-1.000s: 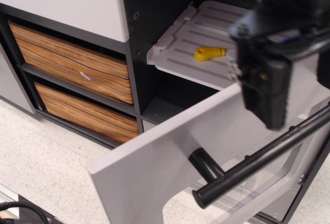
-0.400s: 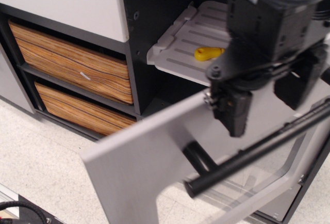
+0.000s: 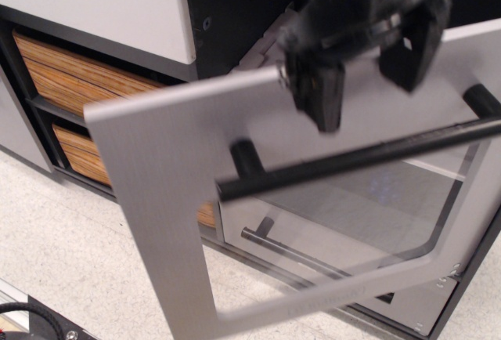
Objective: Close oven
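A: Door of oven (image 3: 168,191) swung up since 0.4 s ago, now steep, mid-frame, partly open. Shelf and yellow piece now hidden.

B: Gripper (image 3: 364,81)?

A: Spread wide, holding nothing, fingers just above black bar handle (image 3: 352,160).

B: Edges?

A: Door's left edge overlapping wood-grain drawers (image 3: 70,81); small drawer handle (image 3: 293,250) visible through window. Floor (image 3: 70,246) open at left.

One cam, close, front-left, angled down at oven (image 3: 164,199) door; no 2nd view.

A speckled pale floor (image 3: 55,246) is seen below a dark cabinet frame (image 3: 227,11); wood-grain drawers (image 3: 66,81) are set under a white panel (image 3: 94,3).
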`<state>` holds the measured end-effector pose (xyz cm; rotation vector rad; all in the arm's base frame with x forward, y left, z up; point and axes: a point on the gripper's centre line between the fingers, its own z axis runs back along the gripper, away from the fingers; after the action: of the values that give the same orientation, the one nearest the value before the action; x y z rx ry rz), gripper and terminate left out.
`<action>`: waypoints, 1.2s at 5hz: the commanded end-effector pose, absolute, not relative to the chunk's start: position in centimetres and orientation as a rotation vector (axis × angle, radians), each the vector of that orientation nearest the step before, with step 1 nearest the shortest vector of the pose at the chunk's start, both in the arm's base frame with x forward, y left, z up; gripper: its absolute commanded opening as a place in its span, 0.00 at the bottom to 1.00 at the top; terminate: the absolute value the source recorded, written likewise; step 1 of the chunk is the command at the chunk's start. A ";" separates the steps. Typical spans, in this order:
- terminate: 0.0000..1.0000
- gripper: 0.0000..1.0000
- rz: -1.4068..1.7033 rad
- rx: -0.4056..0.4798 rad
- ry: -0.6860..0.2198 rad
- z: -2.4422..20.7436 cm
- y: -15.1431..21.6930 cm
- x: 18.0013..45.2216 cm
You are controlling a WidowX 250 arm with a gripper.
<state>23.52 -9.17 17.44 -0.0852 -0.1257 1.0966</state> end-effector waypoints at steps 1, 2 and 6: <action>0.00 1.00 0.915 -0.106 -0.092 18.1 -8.0 22.9; 0.00 1.00 0.928 -0.040 -0.135 14.5 -7.0 24.4; 0.00 1.00 0.974 -0.018 -0.217 12.6 -4.5 27.2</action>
<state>26.40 -4.88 11.10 0.0059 -0.1820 0.9743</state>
